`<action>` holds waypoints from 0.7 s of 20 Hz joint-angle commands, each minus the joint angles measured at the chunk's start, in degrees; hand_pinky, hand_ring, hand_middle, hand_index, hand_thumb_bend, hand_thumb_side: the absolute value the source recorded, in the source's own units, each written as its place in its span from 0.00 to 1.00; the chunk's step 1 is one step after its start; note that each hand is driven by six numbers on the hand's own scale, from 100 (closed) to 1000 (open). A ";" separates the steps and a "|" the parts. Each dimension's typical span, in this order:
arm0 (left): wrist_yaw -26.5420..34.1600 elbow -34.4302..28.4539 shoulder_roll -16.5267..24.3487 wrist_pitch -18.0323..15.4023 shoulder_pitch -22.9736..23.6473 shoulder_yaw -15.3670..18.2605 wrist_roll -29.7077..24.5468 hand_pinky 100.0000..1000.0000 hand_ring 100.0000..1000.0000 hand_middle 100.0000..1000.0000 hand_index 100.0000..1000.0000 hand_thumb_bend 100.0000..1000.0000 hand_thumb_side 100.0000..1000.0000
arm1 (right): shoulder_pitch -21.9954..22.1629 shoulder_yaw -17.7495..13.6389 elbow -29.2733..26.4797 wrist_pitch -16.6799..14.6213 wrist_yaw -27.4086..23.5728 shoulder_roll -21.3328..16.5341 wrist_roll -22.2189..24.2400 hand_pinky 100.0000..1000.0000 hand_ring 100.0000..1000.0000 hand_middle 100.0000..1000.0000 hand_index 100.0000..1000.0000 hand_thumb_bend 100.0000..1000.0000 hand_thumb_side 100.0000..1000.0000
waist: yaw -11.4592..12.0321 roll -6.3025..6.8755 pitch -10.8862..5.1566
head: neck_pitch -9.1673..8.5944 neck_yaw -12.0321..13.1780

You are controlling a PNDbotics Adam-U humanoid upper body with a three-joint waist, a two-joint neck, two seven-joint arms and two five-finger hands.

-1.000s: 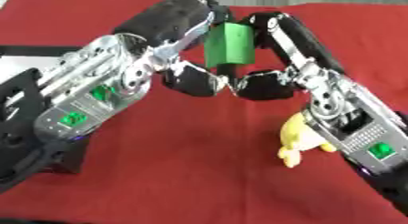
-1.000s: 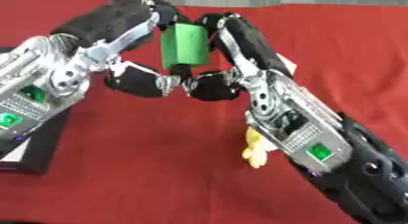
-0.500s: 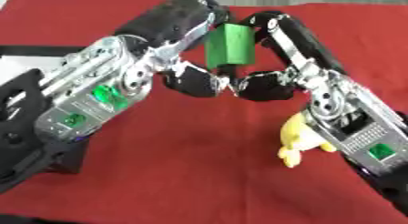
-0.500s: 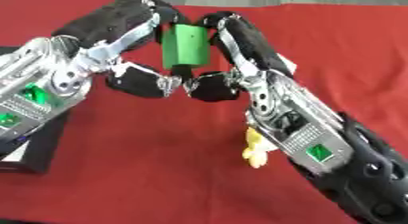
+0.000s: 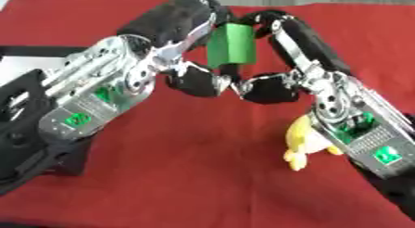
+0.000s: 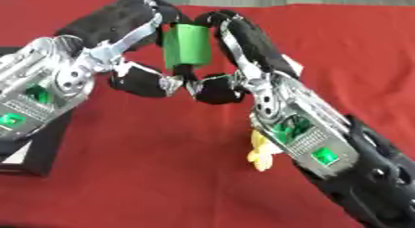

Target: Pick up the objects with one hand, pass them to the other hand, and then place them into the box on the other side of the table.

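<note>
The right hand has begun to open since before: at twelve o'clock, left hand [image 5: 194,81] and right hand [image 5: 272,85] both curl round the green rectangular block [image 5: 232,44], mid-handover above the red cloth [image 5: 186,176].

**Crowded centre, open cloth in front**

Both hands met mid-table, left hand [image 5: 198,79] and right hand [image 5: 272,85] round the green block [image 5: 232,44], blocking the middle. A yellow toy [image 5: 301,141] lay tucked beside the right forearm. Bare red cloth [image 5: 186,176] stretched open below; a black box [image 6: 36,148] stood at the left edge.
</note>
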 commanded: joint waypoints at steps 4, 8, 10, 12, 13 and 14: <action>-1.87 0.23 0.31 -0.43 -0.93 0.40 -1.13 0.76 0.52 0.27 0.33 0.00 0.16 | -0.72 -1.22 -0.90 -0.32 2.83 -0.54 -0.21 0.83 0.80 0.81 0.84 0.29 0.00 | 0.12 0.70 -0.44 | 0.19 0.20; -2.40 0.46 0.20 -0.66 -0.92 0.38 -1.10 0.76 0.52 0.26 0.32 0.00 0.16 | -0.68 -1.34 -0.90 -0.28 3.21 -0.52 -1.57 0.84 0.80 0.81 0.84 0.32 0.00 | 0.11 0.79 -0.46 | 0.15 0.25; -2.66 0.66 0.24 -0.76 -0.82 0.37 -1.08 0.76 0.51 0.26 0.32 0.00 0.16 | -0.65 -1.31 -0.90 -0.05 3.23 -0.58 -2.04 0.84 0.81 0.81 0.84 0.31 0.00 | 0.13 0.83 -0.48 | 0.22 0.28; -2.89 0.85 0.37 -0.86 -0.73 0.43 -1.05 0.76 0.51 0.26 0.32 0.00 0.16 | -0.67 -1.28 -0.90 0.28 3.31 -0.70 -2.30 0.84 0.81 0.81 0.84 0.32 0.00 | 0.18 0.90 -0.53 | 0.33 0.33; -2.96 0.85 0.50 -0.92 -0.71 0.48 -1.04 0.75 0.51 0.26 0.32 0.00 0.16 | -0.70 -1.29 -0.90 0.37 3.37 -0.76 -2.41 0.84 0.81 0.81 0.85 0.32 0.00 | 0.22 0.95 -0.57 | 0.38 0.35; -2.99 0.76 0.68 -0.97 -0.72 0.53 -1.04 0.75 0.52 0.26 0.32 0.00 0.16 | -0.72 -1.32 -0.90 0.45 3.43 -0.82 -2.51 0.84 0.81 0.81 0.85 0.31 0.00 | 0.26 1.01 -0.61 | 0.43 0.37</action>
